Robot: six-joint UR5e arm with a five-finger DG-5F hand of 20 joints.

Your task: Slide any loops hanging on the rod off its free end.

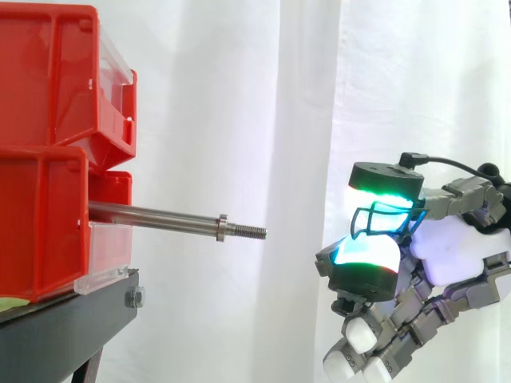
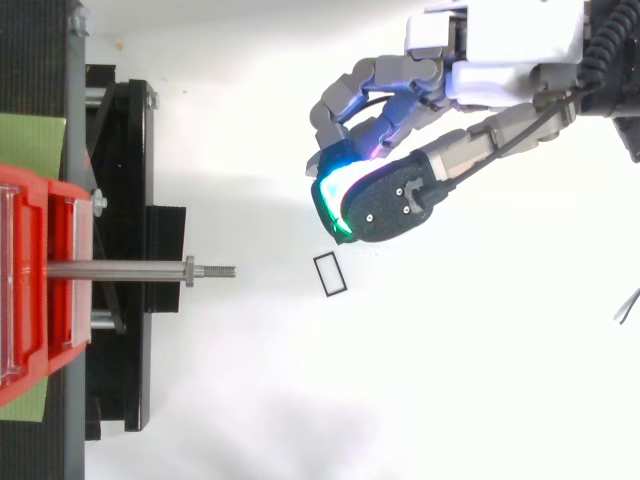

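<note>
Loop [image 2: 320,276]: a thin black wire rectangle, judged light, stiff and slippery, best taken by one side. It is at the hand [image 1: 455,247], well apart from the rod [image 1: 152,214], whose free end is bare. Whether the hand grasps it cannot be told. Beyond the rod are red bins [image 1: 48,80], a black stand [image 1: 72,327] and a white curtain [image 1: 239,120], with ample room.

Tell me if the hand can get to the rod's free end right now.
Probably yes. Only open space lies between the hand and the threaded free end of the rod; the small black loop shows at the hand, clear of the rod.
</note>
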